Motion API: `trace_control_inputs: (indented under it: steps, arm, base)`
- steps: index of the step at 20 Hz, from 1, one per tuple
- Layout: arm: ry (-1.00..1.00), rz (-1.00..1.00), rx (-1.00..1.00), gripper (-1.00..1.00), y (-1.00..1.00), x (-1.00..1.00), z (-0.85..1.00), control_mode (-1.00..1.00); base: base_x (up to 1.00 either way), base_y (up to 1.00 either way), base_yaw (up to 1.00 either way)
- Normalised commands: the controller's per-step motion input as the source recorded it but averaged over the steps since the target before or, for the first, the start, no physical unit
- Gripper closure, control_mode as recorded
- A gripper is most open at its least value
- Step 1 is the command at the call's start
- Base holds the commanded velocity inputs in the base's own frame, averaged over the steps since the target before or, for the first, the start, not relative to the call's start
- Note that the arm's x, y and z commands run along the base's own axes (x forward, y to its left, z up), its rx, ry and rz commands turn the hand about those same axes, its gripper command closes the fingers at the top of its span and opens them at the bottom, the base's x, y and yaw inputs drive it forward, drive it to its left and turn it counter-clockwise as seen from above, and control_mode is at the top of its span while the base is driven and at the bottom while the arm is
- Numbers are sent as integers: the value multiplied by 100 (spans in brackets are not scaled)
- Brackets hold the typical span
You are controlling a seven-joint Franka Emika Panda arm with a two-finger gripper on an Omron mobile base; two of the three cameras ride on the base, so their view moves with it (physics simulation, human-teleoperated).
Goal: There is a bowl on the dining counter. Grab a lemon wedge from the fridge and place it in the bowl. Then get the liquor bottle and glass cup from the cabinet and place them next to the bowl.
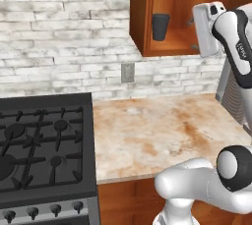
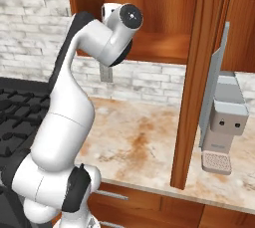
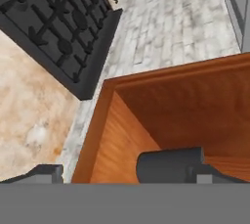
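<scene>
warm wood, pale brick, black stove
dark grey cup (image 1: pixel 160 26) in orange-brown cabinet (image 1: pixel 167 47); mottled beige counter (image 1: pixel 162 133); whitewashed brick wall (image 1: pixel 74 47).

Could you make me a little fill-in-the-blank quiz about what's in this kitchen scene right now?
1. The dark cup stands inside the open wooden ____.
2. Left of the marble counter sits a black gas ____.
3. The wall behind the counter is made of whitish ____.
4. The grey coffee machine stands on the ____.

Missing words: cabinet; stove; brick; counter
</scene>
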Motion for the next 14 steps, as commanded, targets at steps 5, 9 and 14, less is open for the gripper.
trace_control_inputs:
  steps: [5,9,14]
  arm:
    - [-20,0,-21,-100,0,26,0,-100]
    - [-40,0,-22,-100,6,16,-14,-100]
    - [-27,0,-7,-100,8,14,-7,-100]
  base:
    - [0,0,0]
    - [0,0,0]
    - [0,0,0]
